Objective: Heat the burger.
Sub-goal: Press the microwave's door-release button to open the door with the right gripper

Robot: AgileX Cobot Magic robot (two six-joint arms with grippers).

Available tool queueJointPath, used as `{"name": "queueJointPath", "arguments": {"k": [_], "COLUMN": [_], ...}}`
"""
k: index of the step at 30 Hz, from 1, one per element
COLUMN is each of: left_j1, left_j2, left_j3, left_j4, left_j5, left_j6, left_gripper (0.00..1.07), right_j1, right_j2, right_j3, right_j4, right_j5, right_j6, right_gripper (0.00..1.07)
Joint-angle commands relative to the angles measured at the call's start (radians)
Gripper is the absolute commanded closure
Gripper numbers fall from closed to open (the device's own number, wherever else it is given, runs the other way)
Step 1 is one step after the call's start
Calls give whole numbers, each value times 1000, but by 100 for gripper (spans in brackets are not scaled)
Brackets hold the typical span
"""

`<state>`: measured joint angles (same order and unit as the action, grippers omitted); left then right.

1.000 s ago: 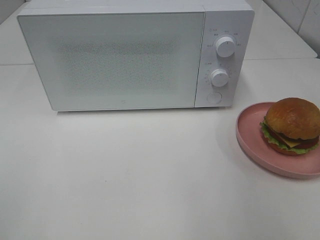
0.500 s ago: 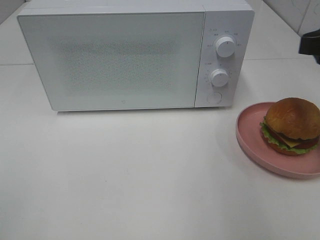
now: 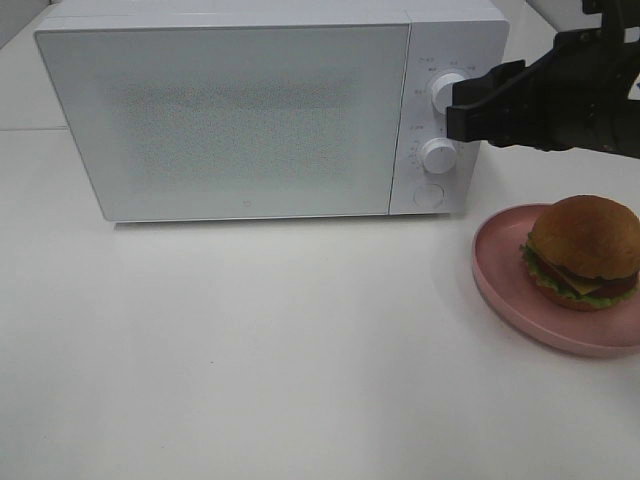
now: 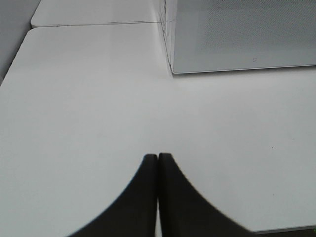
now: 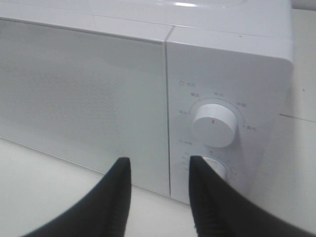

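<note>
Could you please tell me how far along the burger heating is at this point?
Nothing looks done yet: the microwave door is shut and the burger sits on the pink plate beside it. In hand: the right gripper hovers open by the control panel. Remaining: opening the door, loading the burger, closing, setting the dials.

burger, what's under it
The burger sits on a round pink plate, and the plate rests on the white table. The burger covers the patch of plate beneath it, so anything there cannot be seen.
</note>
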<state>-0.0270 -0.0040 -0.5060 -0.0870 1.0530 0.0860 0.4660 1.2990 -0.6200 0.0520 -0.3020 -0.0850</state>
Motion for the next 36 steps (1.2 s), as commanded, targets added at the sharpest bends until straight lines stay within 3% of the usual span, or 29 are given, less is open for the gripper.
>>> {"name": "queueJointPath", "arguments": {"k": [1, 2, 4, 5, 7, 25, 30, 36], "left_j1": [1, 1, 1, 1, 1, 1, 1, 1], "left_j2": [-21, -21, -21, -21, -21, -21, -21, -21], "left_j3": [3, 3, 3, 3, 3, 3, 3, 3], "left_j4": [-7, -7, -7, -7, -7, -7, -7, -7], "left_j5": [-13, -13, -13, -13, -13, -13, -13, -13], "left_j6": [1, 1, 1, 1, 1, 1, 1, 1], "left_gripper": [106, 106, 106, 106, 106, 106, 106, 106], "right_j1": [27, 28, 28, 28, 28, 28, 28, 28], "right_j2": [21, 32, 39, 49, 55, 222, 274, 343], "right_j3": [-11, -11, -11, -11, -11, -11, -11, -11], "right_j4": [-6, -6, -6, -6, -6, -14, -81, -258], "right_j5": [-54, -61, -61, -61, -61, -94, -148, -261], "right_j6": [9, 15, 25, 38, 43, 385, 495, 818], "right_gripper": [84, 90, 94, 103, 107, 107, 107, 107]}}
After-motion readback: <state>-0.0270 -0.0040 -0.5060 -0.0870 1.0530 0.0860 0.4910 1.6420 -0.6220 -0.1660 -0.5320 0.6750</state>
